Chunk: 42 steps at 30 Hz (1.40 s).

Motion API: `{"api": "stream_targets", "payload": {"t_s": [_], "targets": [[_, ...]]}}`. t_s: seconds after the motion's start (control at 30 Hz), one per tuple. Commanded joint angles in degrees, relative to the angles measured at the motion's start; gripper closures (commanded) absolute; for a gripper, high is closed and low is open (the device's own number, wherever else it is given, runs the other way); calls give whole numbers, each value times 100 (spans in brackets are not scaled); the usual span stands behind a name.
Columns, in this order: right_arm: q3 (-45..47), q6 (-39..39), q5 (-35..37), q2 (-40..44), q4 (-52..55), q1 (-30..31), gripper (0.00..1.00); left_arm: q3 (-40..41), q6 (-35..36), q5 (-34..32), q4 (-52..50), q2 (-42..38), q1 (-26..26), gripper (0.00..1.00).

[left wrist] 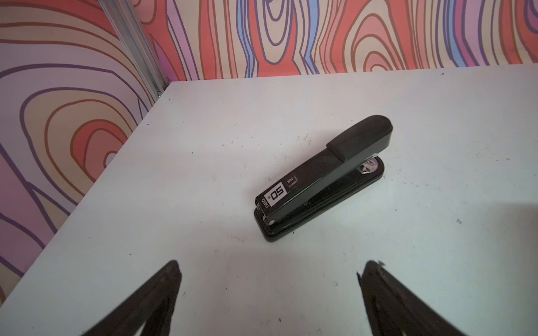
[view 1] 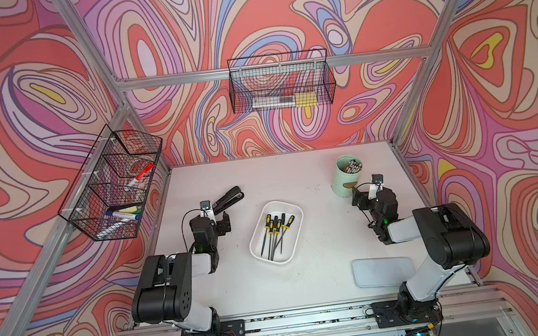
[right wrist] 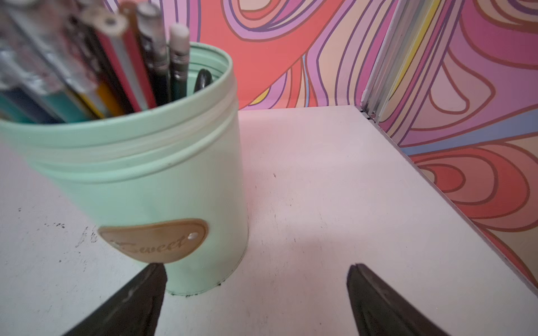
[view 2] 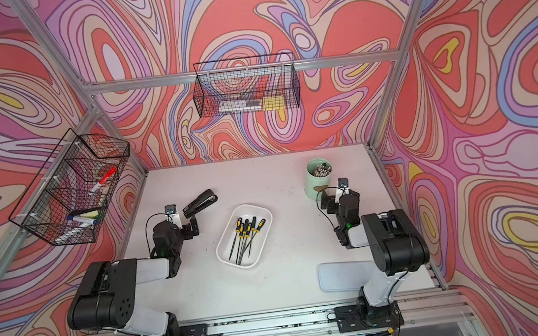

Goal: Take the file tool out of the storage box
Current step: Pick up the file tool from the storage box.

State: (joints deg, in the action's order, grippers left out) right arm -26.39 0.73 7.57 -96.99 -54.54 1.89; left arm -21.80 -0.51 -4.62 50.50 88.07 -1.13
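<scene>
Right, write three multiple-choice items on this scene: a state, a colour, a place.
1. The left hand and the right hand are: A. both open and empty; B. both shut; C. each gripping a tool.
2. The files in the storage box have handles that are: A. red; B. black and yellow; C. blue.
3. The stapler lies: A. in the storage box; B. by the right hand; C. on the table, by the left hand.
Answers: A, each wrist view shows the hand spread with nothing in it; B, both top views show yellow on black grips; C, the left wrist view faces it on the table.
</scene>
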Motion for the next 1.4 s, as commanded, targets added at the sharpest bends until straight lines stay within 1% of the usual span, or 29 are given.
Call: {"api": "stream_targets", "payload": {"t_s": [0.0, 0.43, 0.53, 0.6, 0.63, 0.7, 0.77, 0.83, 0.9, 1.0, 1.1, 1.17, 1.23, 1.37], "targets": [[1, 28, -11, -47, -100, -26, 2, 18, -54, 47, -14, 0, 16, 1], [0, 28, -19, -41, -98, -27, 2, 18, -37, 58, -16, -4, 16, 1], [108, -2, 39, -9, -320, -22, 2, 6, -28, 42, -108, -112, 0, 1], [108, 1, 94, 203, -139, -22, 2, -117, 39, -83, -628, -464, -90, 1], [75, 10, 143, 372, 85, -22, 2, -241, 72, -193, -1058, -698, -151, 1], [-77, 86, 316, 706, 625, -22, 2, -528, 136, -356, -1794, -1066, -271, 1], [-370, 76, 345, 1062, 1380, -23, 2, -983, 212, -766, -2603, -1378, -498, 1], [-634, 7, 344, 1352, 1878, -7, 2, -1372, 208, -1024, -3209, -1586, -723, 1], [-923, 5, 335, 1654, 2409, -6, 2, -1729, 66, -1043, -3732, -1669, -918, 1], [-1445, -47, 280, 2063, 3306, 30, 2, -2397, -158, -855, -4579, -1592, -1226, 1], [-2033, 83, 320, 2332, 4406, 25, 2, -3144, -284, -662, -5436, -1305, -1602, 1], [-2251, 370, 299, 2526, 4839, 25, 2, -3642, -309, -363, -6039, -1030, -1849, 1], [-2446, 561, 86, 2668, 5206, 31, 2, -4075, -246, -110, -6598, -758, -2099, 1], [-2801, 937, -171, 2849, 5944, 99, 2, -4779, -207, 152, -7523, -175, -2660, 5]]}}
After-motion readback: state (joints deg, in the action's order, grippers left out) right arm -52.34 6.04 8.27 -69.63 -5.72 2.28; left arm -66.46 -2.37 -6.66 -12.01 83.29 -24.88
